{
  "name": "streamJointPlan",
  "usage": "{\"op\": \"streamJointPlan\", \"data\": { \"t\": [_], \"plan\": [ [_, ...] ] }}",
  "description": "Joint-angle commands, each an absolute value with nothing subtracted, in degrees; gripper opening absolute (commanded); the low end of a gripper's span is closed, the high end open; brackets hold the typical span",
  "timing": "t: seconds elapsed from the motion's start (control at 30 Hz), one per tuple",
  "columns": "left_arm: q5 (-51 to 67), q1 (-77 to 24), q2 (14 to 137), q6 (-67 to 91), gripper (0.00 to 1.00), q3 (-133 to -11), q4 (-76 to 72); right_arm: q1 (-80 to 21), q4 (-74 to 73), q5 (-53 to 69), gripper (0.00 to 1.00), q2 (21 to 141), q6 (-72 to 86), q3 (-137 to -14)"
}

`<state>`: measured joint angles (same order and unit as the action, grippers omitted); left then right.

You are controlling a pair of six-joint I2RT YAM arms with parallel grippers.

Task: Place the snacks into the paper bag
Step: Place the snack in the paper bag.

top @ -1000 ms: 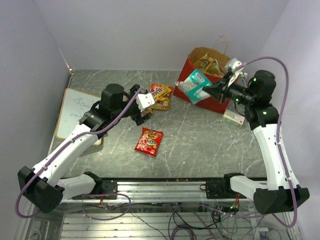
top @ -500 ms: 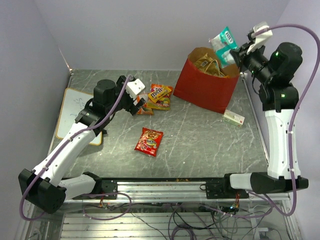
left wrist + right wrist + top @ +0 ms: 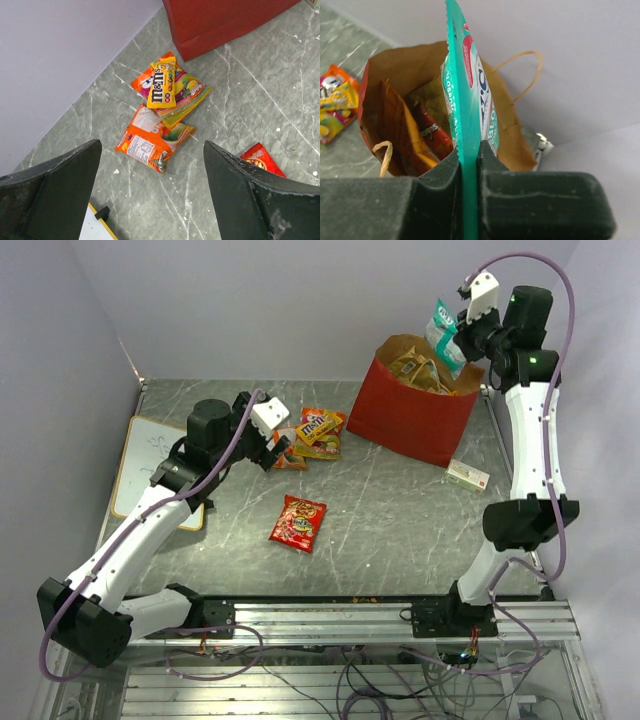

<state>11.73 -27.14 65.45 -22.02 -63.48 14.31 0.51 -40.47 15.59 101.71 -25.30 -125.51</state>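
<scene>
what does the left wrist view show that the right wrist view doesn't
Only left wrist: the open left gripper, a small red packet on the table and a corner of the white board. Only right wrist: the right gripper shut on the teal pack above the open mouth of the paper bag, with packets already inside. Both: the paper bag and the yellow M&M's pack lying beside it.
</scene>
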Motion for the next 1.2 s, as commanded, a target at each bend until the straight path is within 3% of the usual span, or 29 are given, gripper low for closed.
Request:
{"op": "streamJointPlan", "data": {
  "t": [0.0, 0.4, 0.6, 0.7, 0.93, 1.17],
  "plan": [
    [13.27, -26.64, 64.50, -21.25, 0.93, -62.93, 12.02, 2.57, -48.62, 27.13, 0.00, 106.06, -28.04, -131.54],
    [15.38, -26.11, 64.37, -21.34, 0.93, -62.40, 12.01, 5.53, -56.59, 45.75, 0.00, 118.78, -28.23, -135.18],
    [16.89, -25.71, 64.42, -21.17, 0.93, -62.49, 12.27, 5.56, -56.15, 47.03, 0.12, 123.83, -25.33, -135.94],
    [17.05, -25.66, 64.41, -21.35, 0.93, -62.40, 12.38, 5.54, -55.72, 46.89, 0.23, 124.54, -25.03, -136.32],
    [16.82, -25.42, 64.73, -21.10, 0.93, -61.78, 11.69, 5.75, -53.15, 43.78, 0.70, 120.07, -24.83, -134.86],
    [12.95, -25.31, 66.67, -16.40, 0.94, -60.73, 8.71, 6.42, -43.10, 31.11, 0.78, 108.33, -20.15, -126.28]
  ]
}}
